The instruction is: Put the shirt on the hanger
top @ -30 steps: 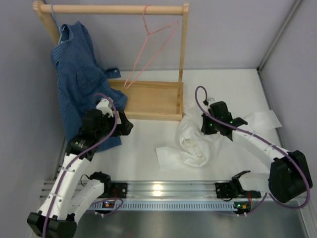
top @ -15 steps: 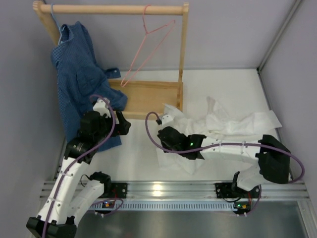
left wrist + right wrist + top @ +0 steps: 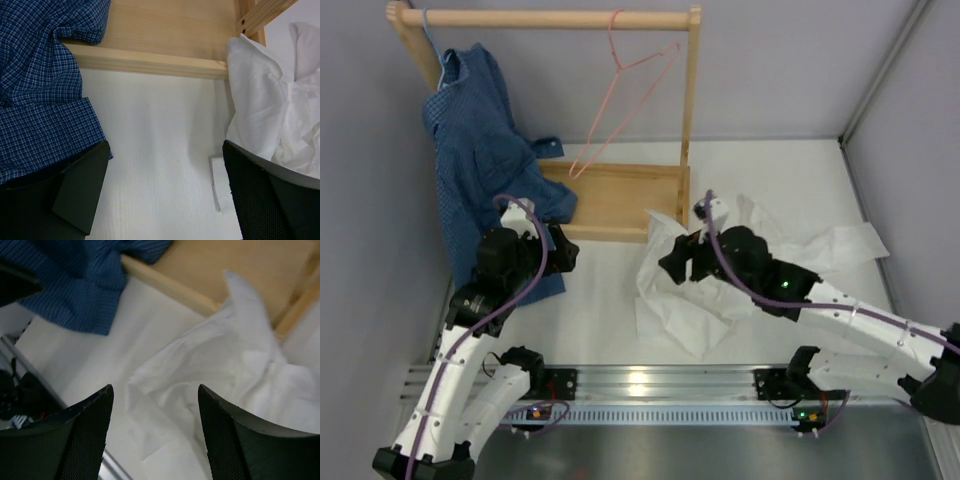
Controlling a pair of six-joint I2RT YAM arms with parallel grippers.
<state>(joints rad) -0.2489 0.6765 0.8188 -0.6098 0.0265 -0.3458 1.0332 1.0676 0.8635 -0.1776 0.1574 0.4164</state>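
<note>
Beside rack base point(image 3: 620, 200): shirt point(image 3: 670, 300) edge touching | hanger point(image 3: 618, 66) hanging above, apart

Two shirts are being counted: one white shirt point(image 3: 672, 292), one blue checked shirt point(image 3: 480, 150). Two hangers are being tallied: one pink hanger point(image 3: 620, 112), one pale blue hanger point(image 3: 427, 35). One wooden rack point(image 3: 550, 18) is being noted.
</note>
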